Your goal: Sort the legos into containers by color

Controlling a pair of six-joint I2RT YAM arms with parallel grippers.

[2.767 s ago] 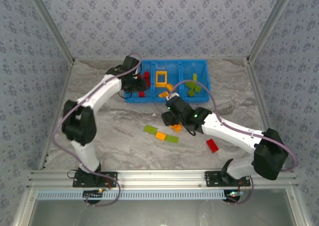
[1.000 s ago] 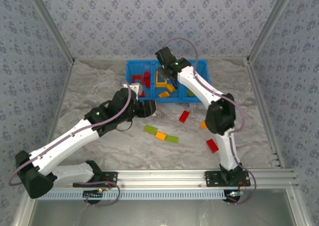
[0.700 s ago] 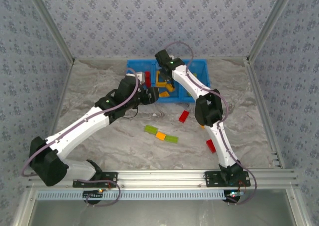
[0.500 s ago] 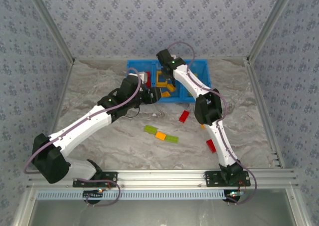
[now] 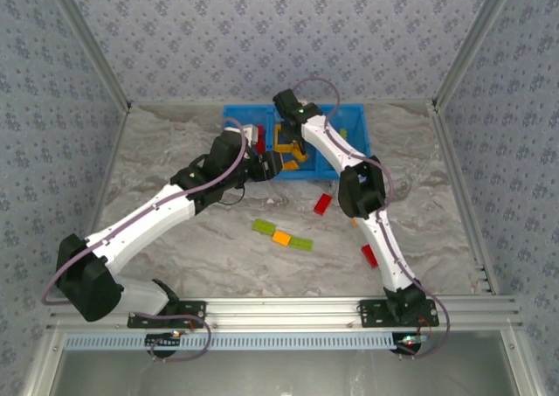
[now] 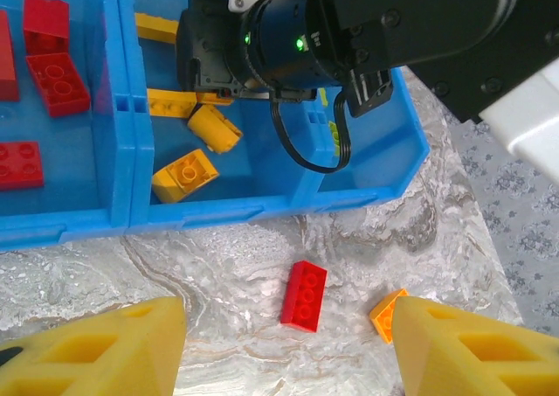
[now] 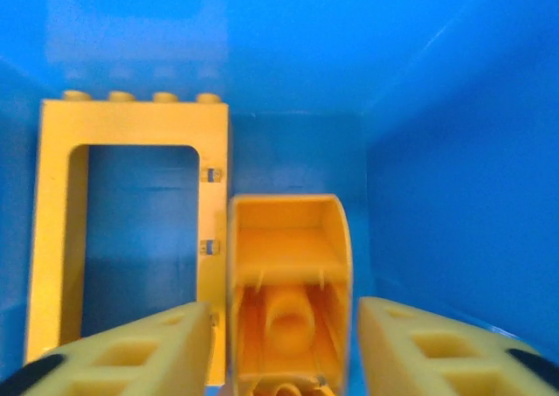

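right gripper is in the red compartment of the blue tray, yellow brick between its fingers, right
Not red: the right gripper is in the blue tray's orange-yellow compartment, yellow brick between its fingers. The right wrist view shows it, beside a yellow frame.

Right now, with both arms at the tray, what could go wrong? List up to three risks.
The right arm hangs close ahead of the left gripper; advancing could make them collide.
The yellow brick sits inside the open right gripper; it may snag as that lifts.
Dropping, the left gripper could knock the red brick away.
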